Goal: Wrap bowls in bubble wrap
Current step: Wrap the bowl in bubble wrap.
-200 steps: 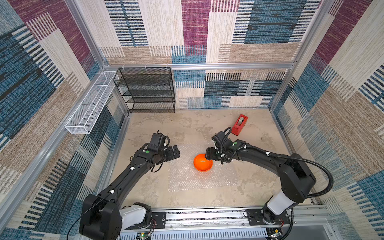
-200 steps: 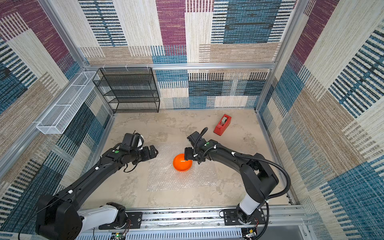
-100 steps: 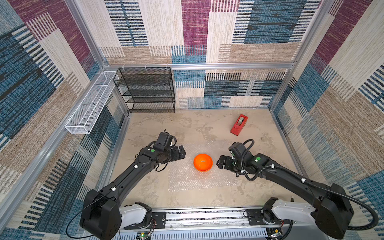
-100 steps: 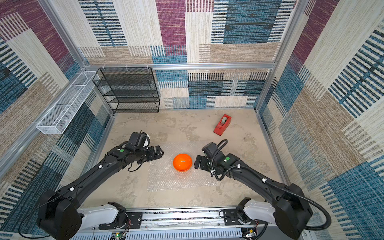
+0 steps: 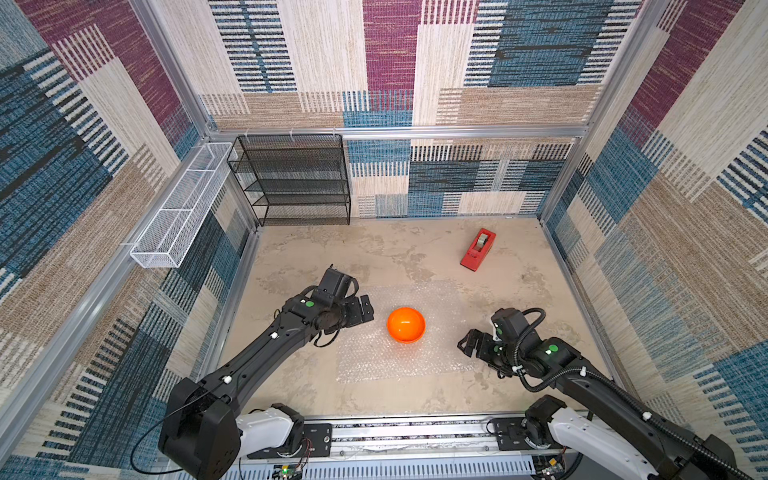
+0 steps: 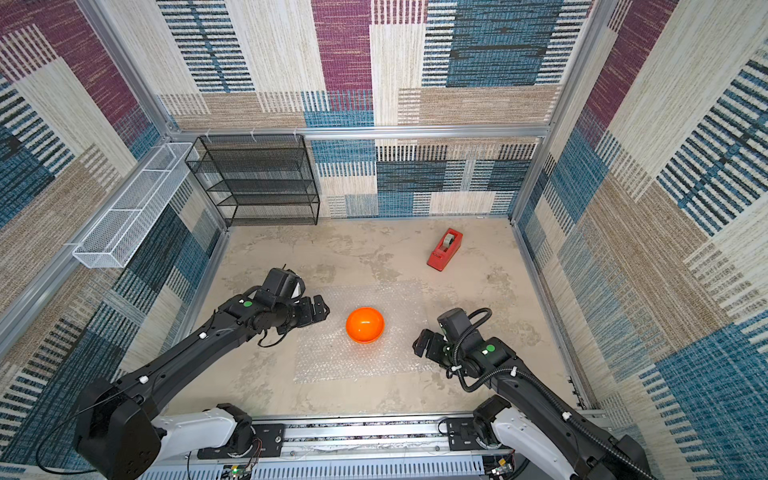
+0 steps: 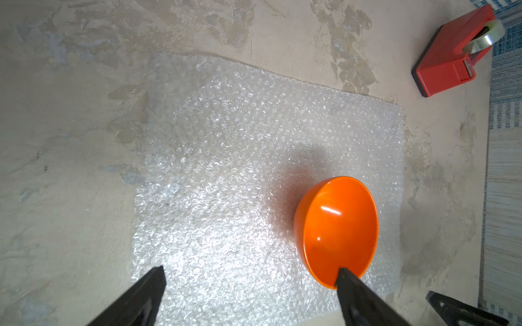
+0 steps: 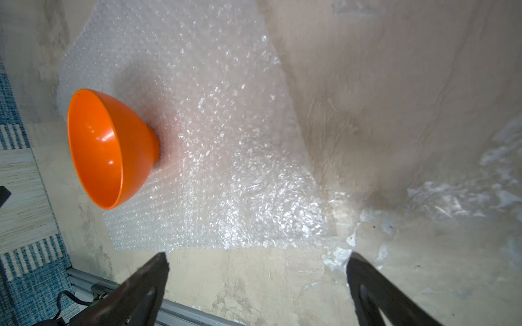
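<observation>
Orange bowl (image 5: 405, 325) is sitting upright near the middle of the bubble wrap (image 5: 374, 365), leaving film all round for folding; I'm hovering left gripper (image 5: 367, 309) and right gripper (image 5: 464, 345) wide open, empty, flanking it, probably lining up edge grabs

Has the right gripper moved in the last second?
Yes. The right gripper has backed off the orange bowl, toward the front rail, away from the tape dispenser.

No readable text, label, brand or number in any view. Red boxy plastic tape dispenser (image 6: 444, 249): side face too small in both top views to tell any marking, red faces plain in left wrist view. Green round dots (image 5: 309, 304) on black arm links: no characters.
</observation>
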